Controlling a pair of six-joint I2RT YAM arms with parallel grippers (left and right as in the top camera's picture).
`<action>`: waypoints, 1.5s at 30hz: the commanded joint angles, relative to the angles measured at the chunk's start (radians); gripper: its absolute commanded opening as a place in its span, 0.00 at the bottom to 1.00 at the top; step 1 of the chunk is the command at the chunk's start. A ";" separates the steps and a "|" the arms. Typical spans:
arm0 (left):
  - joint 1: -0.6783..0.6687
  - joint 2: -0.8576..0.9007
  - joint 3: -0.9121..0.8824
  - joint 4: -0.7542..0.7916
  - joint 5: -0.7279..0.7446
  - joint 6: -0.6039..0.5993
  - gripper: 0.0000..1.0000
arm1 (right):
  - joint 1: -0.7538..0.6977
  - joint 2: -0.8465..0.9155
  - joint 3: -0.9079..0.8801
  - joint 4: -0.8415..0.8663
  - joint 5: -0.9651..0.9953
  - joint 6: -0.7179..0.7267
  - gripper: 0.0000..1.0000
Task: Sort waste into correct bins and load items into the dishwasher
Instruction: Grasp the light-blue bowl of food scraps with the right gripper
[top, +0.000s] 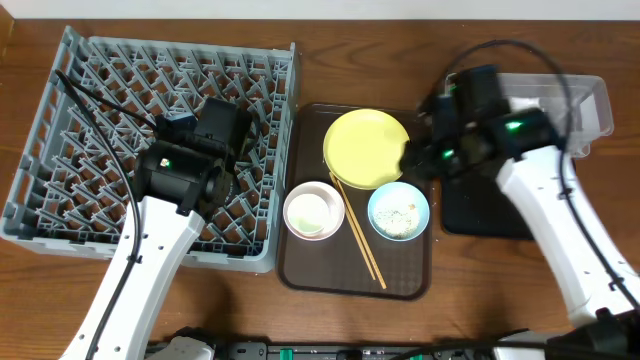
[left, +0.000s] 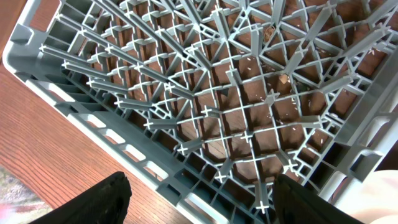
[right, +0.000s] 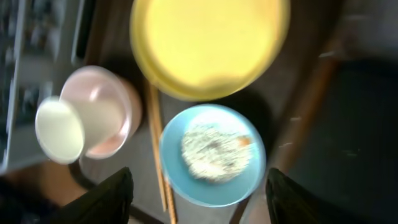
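Grey plastic lattice dish rack (top: 100, 100), at the far left corner, holds no dish that I can see. The round yellow plate (top: 365, 148), light blue bowl (top: 398, 212) with white rice grains (right: 214, 152), white bowl (top: 314, 212) with the small white cup (right: 59, 130) upright inside it, and thin wooden chopsticks (top: 358, 235) all lie on the dark brown tray (top: 300, 270) mid-table. By the right edge, the shallow black tray (top: 480, 215) looks bare; the clear plastic box (top: 590, 100) is partly hidden. So nearly everything seems left to do. The left gripper (left: 200, 180) hangs over the rack and the right gripper (right: 199, 174) over the bowls, each with fingers apart and holding nothing.

Upright pegs crowd the dish rack (top: 100, 60), chopsticks (top: 358, 232) between white bowl (top: 314, 212) and light blue bowl (top: 399, 212), open table (top: 470, 290) front right.
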 joint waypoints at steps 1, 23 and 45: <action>0.005 0.002 0.015 -0.004 -0.009 -0.006 0.76 | 0.107 0.011 -0.053 0.027 0.090 -0.020 0.65; 0.005 0.002 0.015 -0.004 -0.009 -0.006 0.76 | 0.369 0.185 -0.338 0.381 0.278 0.193 0.20; 0.005 0.002 0.015 -0.007 -0.009 -0.006 0.76 | 0.282 0.010 -0.174 0.282 0.326 0.216 0.01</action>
